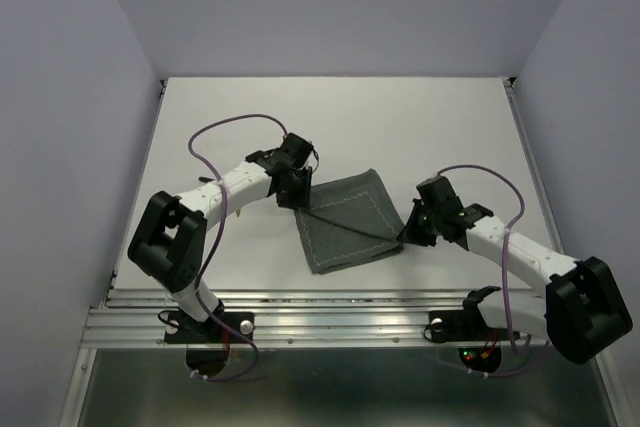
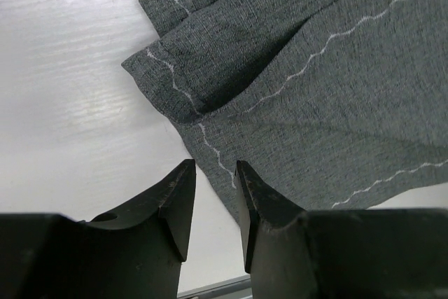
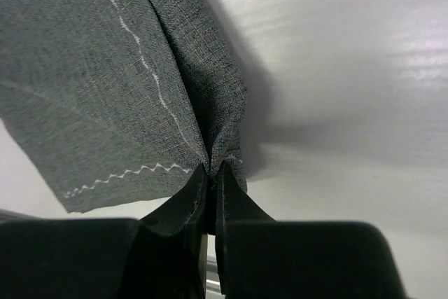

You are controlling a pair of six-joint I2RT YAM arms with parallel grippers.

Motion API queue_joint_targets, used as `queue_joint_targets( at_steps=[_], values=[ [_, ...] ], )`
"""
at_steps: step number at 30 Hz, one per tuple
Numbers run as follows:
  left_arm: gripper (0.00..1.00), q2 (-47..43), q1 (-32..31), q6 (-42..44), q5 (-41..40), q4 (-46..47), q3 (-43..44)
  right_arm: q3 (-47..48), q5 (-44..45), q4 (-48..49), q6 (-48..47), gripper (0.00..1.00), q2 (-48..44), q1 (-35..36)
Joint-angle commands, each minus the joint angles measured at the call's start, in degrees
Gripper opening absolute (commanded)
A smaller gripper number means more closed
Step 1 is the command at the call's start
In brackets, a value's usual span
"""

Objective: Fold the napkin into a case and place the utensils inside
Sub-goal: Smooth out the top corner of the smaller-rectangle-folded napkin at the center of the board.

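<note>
Grey-green napkin (image 1: pixel 350 219), pinched at its hem by the clenched right pincer (image 3: pixel 212 171), should be folded over slowly, edges aligned, while the released left pincer (image 2: pixel 213 171) hovers beside it.

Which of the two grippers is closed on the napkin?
The right gripper: its jaws are shut on a corner of the napkin. The left gripper stands open beside the hem, gripping nothing.

We see bare table (image 1: pixel 340 117) beyond the napkin (image 1: pixel 345 219), open to either arm; the left gripper (image 1: pixel 297 190) and right gripper (image 1: pixel 408 230) flank the napkin, blocking its side corners; walls (image 1: pixel 70 147) close the left, right and far sides.
</note>
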Motion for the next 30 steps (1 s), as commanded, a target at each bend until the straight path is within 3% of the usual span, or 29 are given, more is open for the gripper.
queue_joint_targets(
  at_steps=[1,5,6,8,11,18,28,30],
  values=[
    [0.40,1.6,-0.4,1.8,-1.5,-1.3,4.9,-4.2,-5.3,4.9,10.4,0.01,-7.0,-0.4],
    [0.40,3.3,-0.4,2.3,-0.9,-1.3,6.5,-5.8,-0.7,2.9,12.3,0.05,-9.1,-0.4],
    [0.40,3.3,-0.4,2.3,-0.8,-1.2,6.5,-5.8,0.1,0.9,11.8,0.27,-8.6,-0.4],
    [0.39,3.1,-0.4,2.3,-0.1,-1.1,6.3,-4.8,3.3,-2.2,10.9,0.41,-6.8,-0.4],
    [0.39,1.8,-0.5,2.0,0.5,-0.9,5.1,-3.3,5.8,-4.4,9.7,0.50,-6.9,-0.4],
    [0.36,-3.5,-1.8,-0.5,2.7,-0.7,0.5,2.3,10.8,-9.9,7.7,0.51,-8.4,0.7],
    [0.12,-10.1,-3.9,-3.8,5.8,0.7,-7.2,5.7,12.7,-11.1,6.9,0.45,-6.6,6.2],
    [0.11,-10.3,-4.5,-4.2,6.4,1.7,-7.8,5.7,12.3,-10.5,6.5,0.43,-6.1,6.9]
  ],
)
